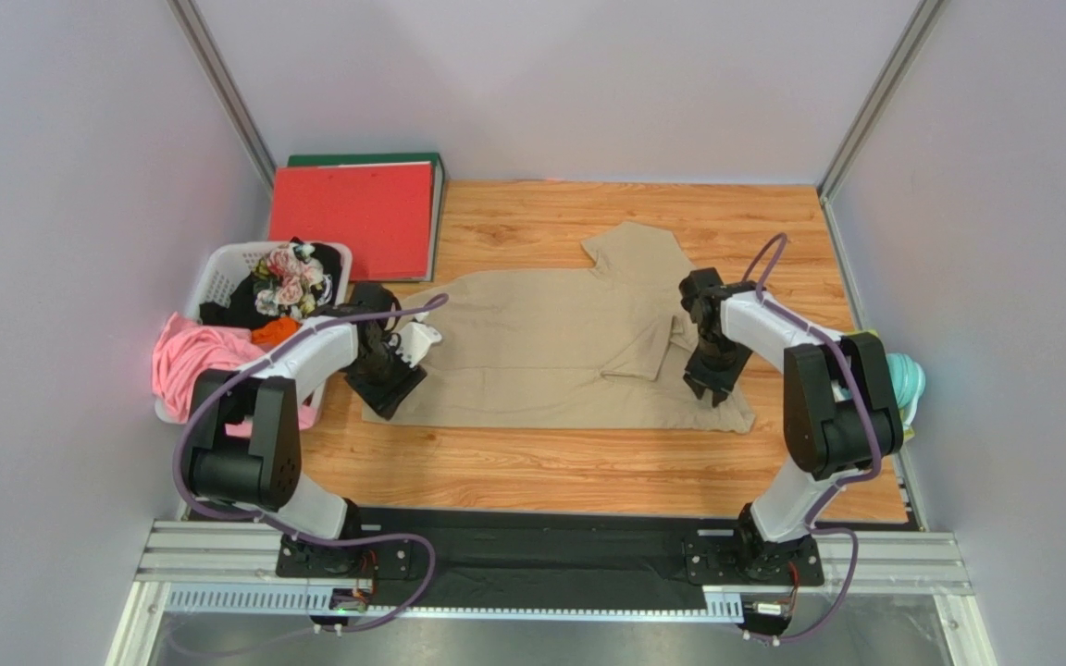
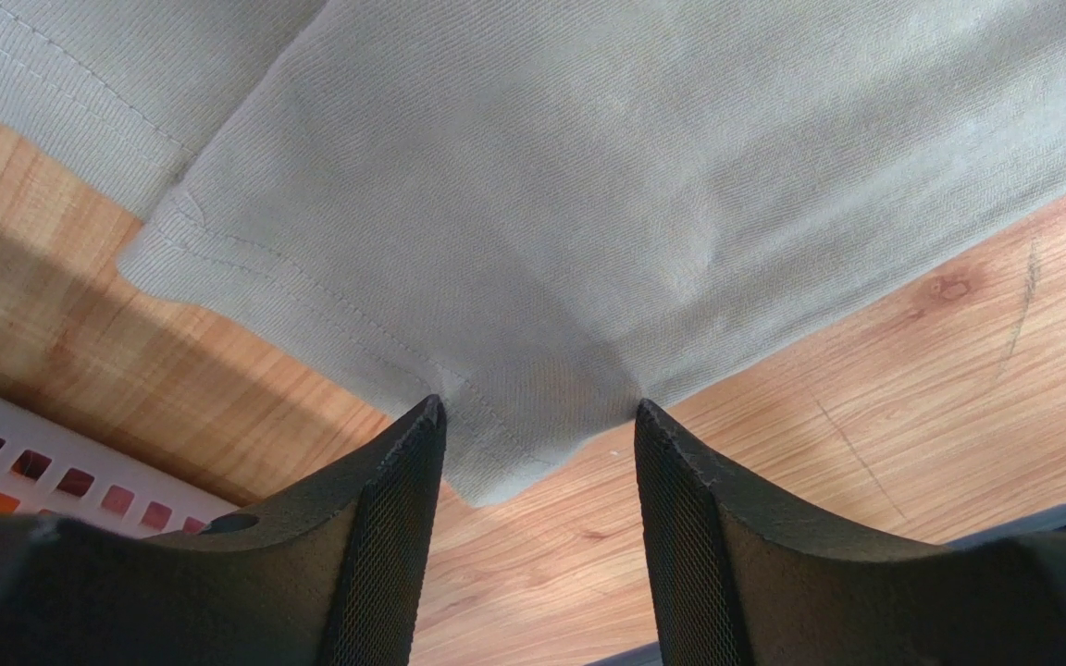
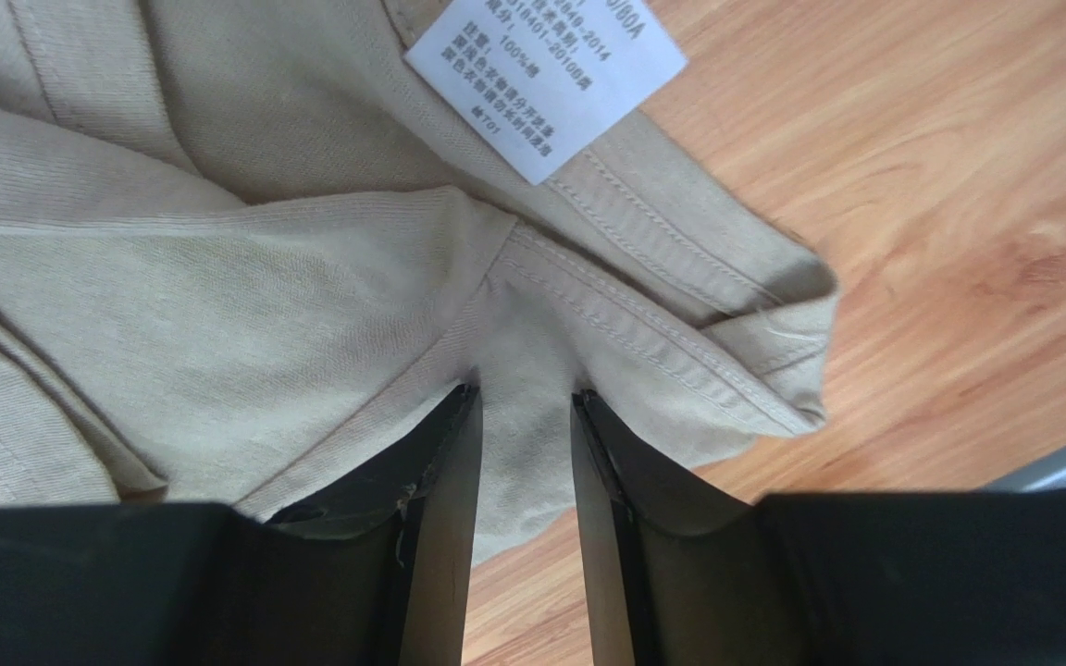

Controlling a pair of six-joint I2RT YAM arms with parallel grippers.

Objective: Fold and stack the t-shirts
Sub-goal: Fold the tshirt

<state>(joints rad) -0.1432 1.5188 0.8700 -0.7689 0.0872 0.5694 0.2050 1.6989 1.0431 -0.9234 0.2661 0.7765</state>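
A large tan-beige t-shirt lies spread on the wooden table, with one sleeve folded over its right part. My left gripper is at the shirt's near-left corner. In the left wrist view it is open, with the corner of the hem lying between the fingertips. My right gripper is at the shirt's near-right edge. In the right wrist view it is partly open, with cloth between the fingertips, just below the white label.
A white laundry basket with mixed clothes and a pink garment stands at the left, close to my left arm; its rim shows in the left wrist view. A red folder lies at the back left. A teal cloth lies at the right edge.
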